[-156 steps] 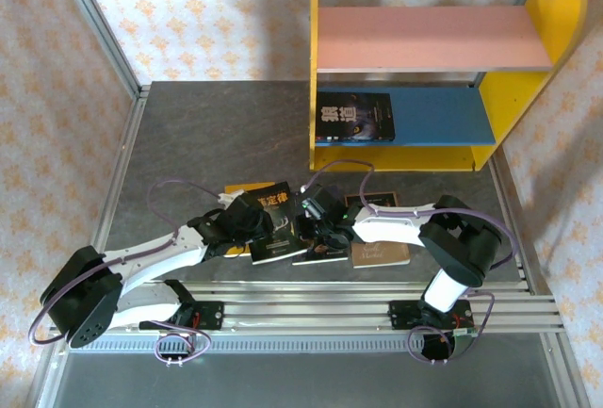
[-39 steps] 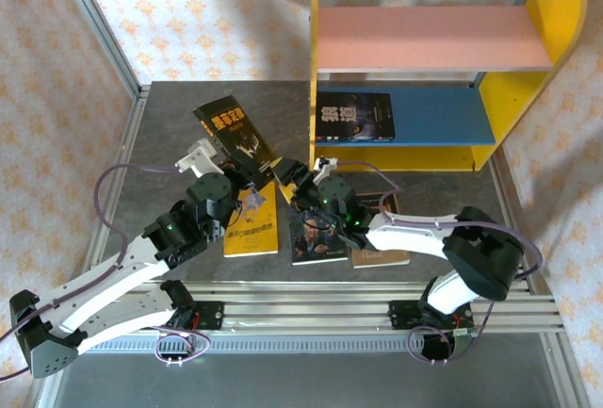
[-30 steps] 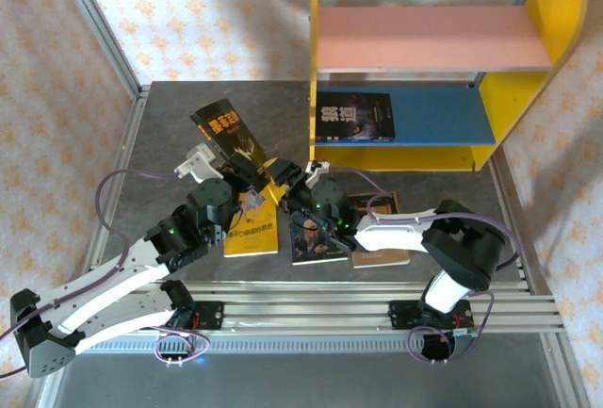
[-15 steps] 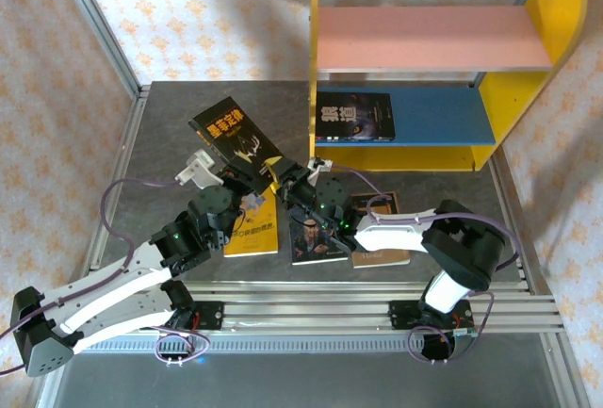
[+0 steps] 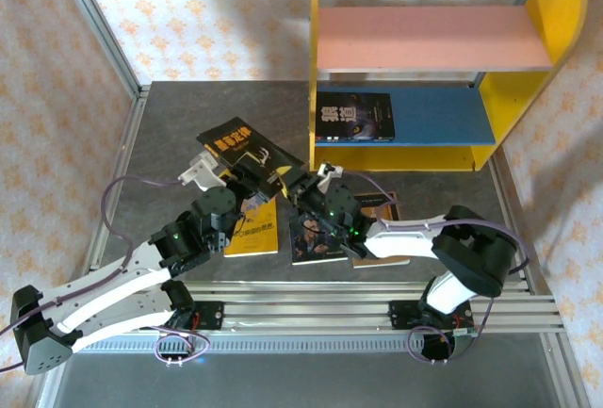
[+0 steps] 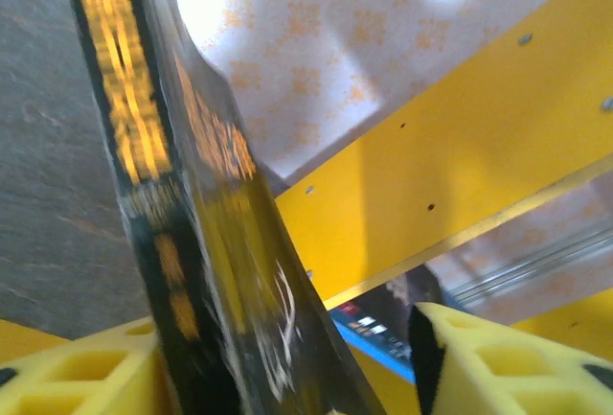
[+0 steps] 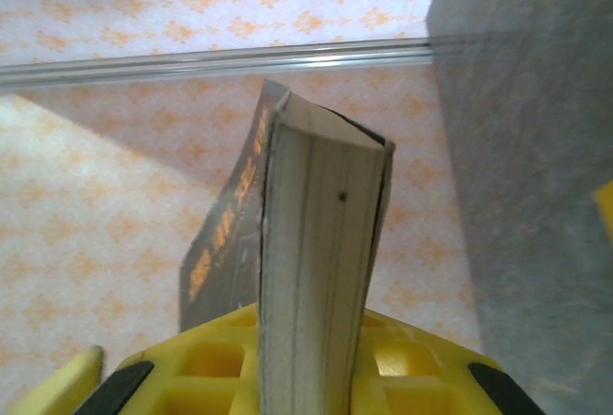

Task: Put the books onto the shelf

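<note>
So the left end effector point(image 5: 247, 182) is open around a black book point(image 5: 240, 149) with orange lettering. The book is held tilted up off the counter point(image 5: 179, 125), just left of the shelf point(image 5: 424, 40), and the right end effector point(image 5: 298, 185) is pinching that same book's other edge. A yellow book point(image 5: 254, 231) lies flat underneath, and a dark book point(image 5: 353, 116) already sits on the shelf's blue lower board.
</note>
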Robot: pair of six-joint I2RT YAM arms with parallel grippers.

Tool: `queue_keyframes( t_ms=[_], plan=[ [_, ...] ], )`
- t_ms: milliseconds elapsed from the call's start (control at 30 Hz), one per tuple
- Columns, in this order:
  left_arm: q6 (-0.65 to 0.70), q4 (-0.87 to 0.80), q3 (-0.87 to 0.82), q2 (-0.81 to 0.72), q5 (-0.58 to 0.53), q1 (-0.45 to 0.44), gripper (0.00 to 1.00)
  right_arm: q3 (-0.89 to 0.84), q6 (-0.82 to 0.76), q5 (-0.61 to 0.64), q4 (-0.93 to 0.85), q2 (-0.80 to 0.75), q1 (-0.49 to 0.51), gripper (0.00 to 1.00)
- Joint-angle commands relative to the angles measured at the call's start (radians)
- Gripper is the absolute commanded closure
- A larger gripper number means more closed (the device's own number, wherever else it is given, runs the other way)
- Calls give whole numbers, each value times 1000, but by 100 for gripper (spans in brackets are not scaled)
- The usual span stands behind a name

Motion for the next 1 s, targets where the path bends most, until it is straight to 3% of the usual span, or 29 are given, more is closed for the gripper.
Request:
queue_keyframes(
  t_ms=[0,167,300,367,533,633,733,967],
  plan=[
    [41,-119,89,-16,-29,-2,36,-97,-120,31,-78,-105,-4,83],
    [99,-283,159,-13,-36,8,30,-178,-251,42,-352,-349,-28,83],
    [181,-464,281,65,76,61,29,-205,-361,-5,-626,-617,-93,83],
    [215,-531,330,122,181,104,29,-215,-400,-73,-768,-758,-175,83],
    [296,-479,325,228,643,247,29,-111,-594,-334,-1193,-1028,-441,82],
    [339,-457,323,286,797,265,28,-32,-696,-514,-1321,-1029,-569,81],
    [345,-380,292,312,942,279,28,-7,-732,-660,-1325,-980,-656,82],
    [307,-217,204,372,1139,312,27,68,-823,-787,-1313,-873,-686,82]
  ],
)
